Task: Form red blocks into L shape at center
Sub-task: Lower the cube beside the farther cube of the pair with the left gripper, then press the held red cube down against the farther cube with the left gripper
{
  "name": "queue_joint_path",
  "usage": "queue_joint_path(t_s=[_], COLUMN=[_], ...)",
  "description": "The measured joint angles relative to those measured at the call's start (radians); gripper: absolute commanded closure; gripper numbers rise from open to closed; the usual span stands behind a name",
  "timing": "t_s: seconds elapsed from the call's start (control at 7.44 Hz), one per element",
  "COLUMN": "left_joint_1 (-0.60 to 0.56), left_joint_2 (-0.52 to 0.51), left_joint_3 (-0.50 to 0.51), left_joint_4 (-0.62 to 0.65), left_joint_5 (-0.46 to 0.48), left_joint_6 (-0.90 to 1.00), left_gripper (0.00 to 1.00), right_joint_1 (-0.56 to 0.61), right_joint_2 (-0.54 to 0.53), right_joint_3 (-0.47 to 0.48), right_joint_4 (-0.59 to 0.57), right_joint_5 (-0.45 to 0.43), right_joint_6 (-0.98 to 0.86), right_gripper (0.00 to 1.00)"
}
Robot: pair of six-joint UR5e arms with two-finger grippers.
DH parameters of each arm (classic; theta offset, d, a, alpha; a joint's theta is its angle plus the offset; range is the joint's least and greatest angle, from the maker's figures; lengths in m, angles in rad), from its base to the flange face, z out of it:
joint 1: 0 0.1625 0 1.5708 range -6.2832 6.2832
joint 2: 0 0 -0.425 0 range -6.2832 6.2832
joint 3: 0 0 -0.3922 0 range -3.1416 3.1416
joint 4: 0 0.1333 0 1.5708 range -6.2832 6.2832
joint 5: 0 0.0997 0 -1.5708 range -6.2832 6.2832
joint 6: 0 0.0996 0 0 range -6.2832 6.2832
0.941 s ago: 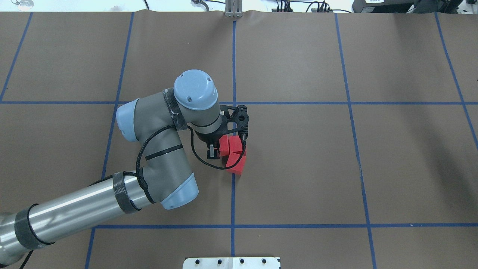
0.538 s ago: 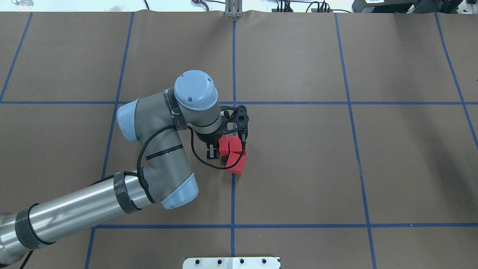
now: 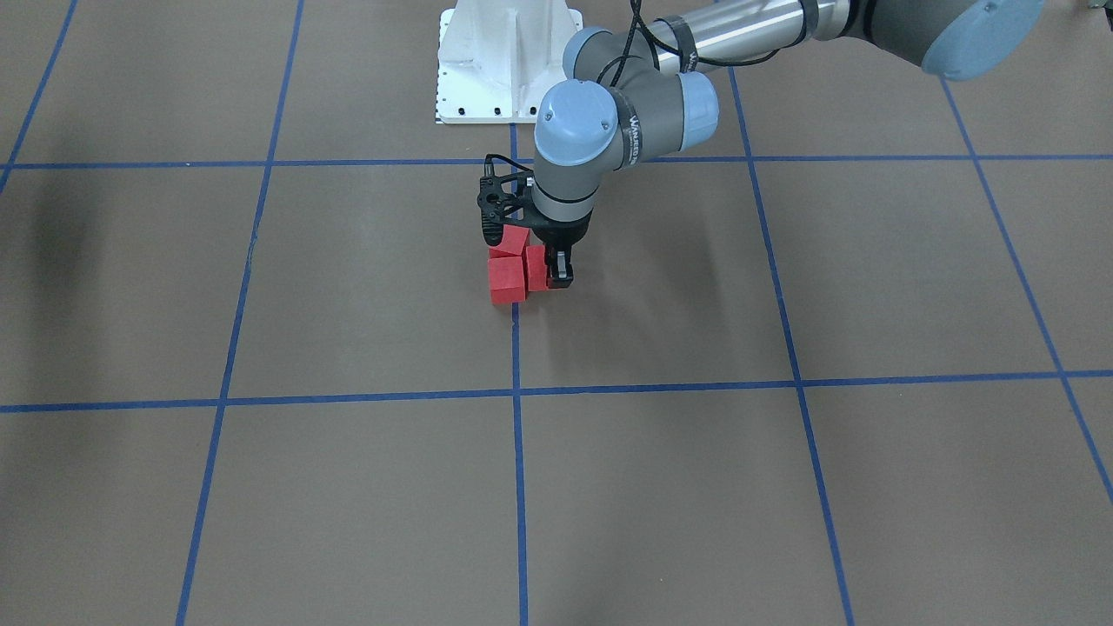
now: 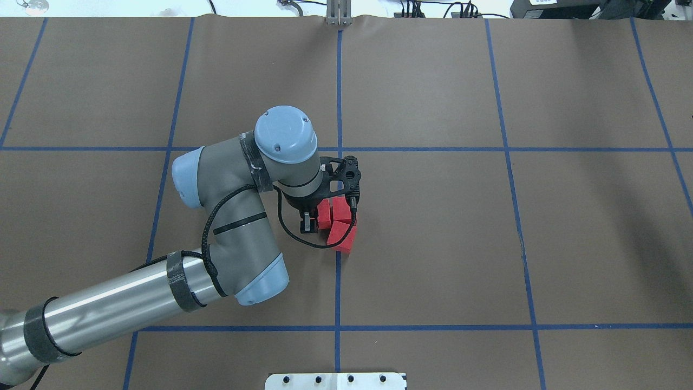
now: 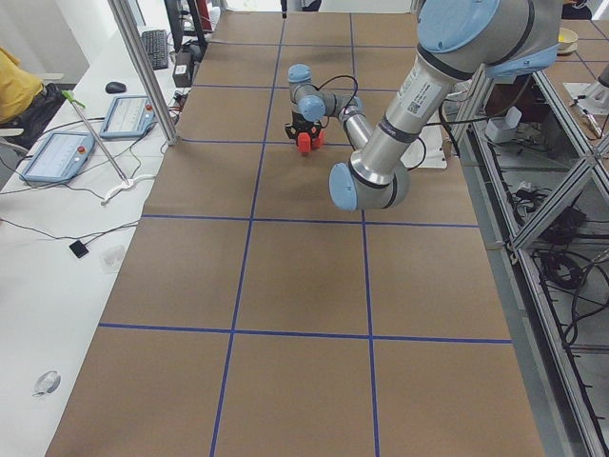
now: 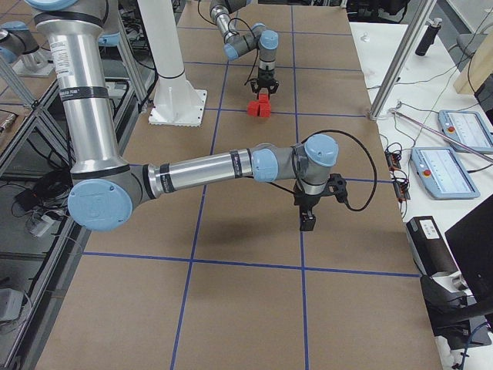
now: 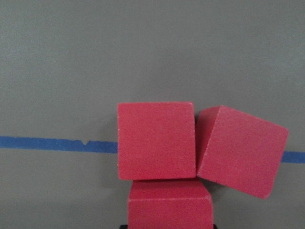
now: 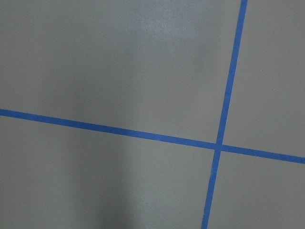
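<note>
Squaring red blocks (image 4: 338,214) into L at center (image 4: 338,276). Overhead: side block (image 4: 324,214) at 9 o'clock of corner block (image 4: 341,206); left gripper (image 4: 307,221) pinching it. Third block (image 4: 345,239) at 6 o'clock, skewed; likely needs gentle twist flush.

I log bright, diffuse light from above on the brown surface (image 4: 433,244). Broad soft shadows darken its right side, seen overhead. At the left wrist the red blocks (image 7: 157,143) look slightly soft.
</note>
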Motion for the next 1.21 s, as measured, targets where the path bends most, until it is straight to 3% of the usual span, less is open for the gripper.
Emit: queue_joint_path(t_s=[1.21], left_joint_1=[0.014], left_joint_2=[0.005], left_joint_3=[-0.024], left_joint_4=[0.039], left_joint_5=[0.04], left_joint_6=[0.007], left_gripper=[0.52], right_joint_1=[0.0], right_joint_2=[0.001], right_joint_3=[0.0], right_joint_4=[0.0], right_joint_5=[0.0], right_joint_6=[0.0], right_gripper=[0.01])
